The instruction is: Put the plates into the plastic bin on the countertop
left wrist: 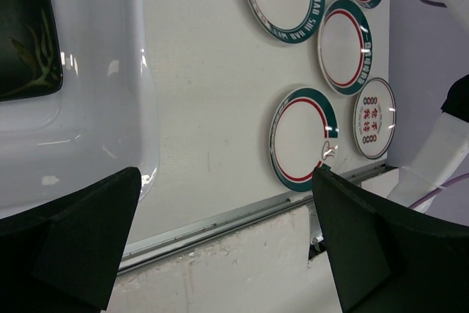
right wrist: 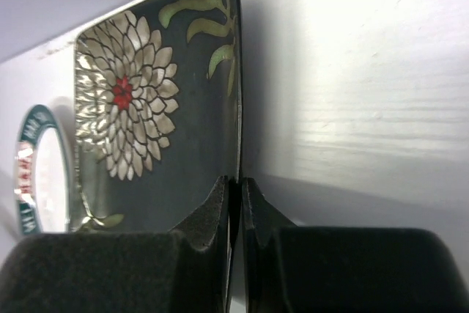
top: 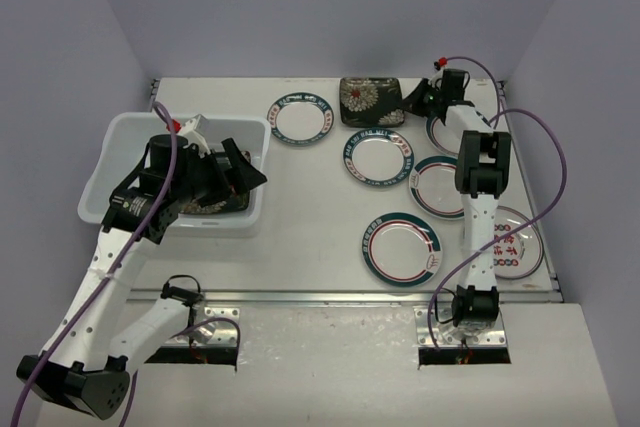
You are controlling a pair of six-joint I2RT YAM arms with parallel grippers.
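1. So far, by our judgement, the task is at an early stage. Nearest us, to the right of the plastic bin [top: 108, 169], the round plates [top: 401, 247] lie flat on the countertop [top: 310, 209], and none has been stowed.
2. Inside the bin lies one square black plate [left wrist: 22, 34], the only plate put away. The left gripper [top: 242, 169] hovers over the bin's right rim with its jaws wide apart and nothing between them.
3. Farther off, beyond and right of the bin at the countertop's far edge, sits the second square plate [top: 372, 102]. The right gripper [right wrist: 236, 188] has its jaws pinched together on that plate's rim. We cannot tell whether the plate is lifted.
4. We count two square plates, one in the bin and one outside it.
5. We count six round plates, all right of the bin. Five have teal-and-red rims, and one of those is partly hidden by the right arm [top: 478, 197]. The sixth is the red-character plate [top: 515, 245].
6. Seven plates remain to be moved.
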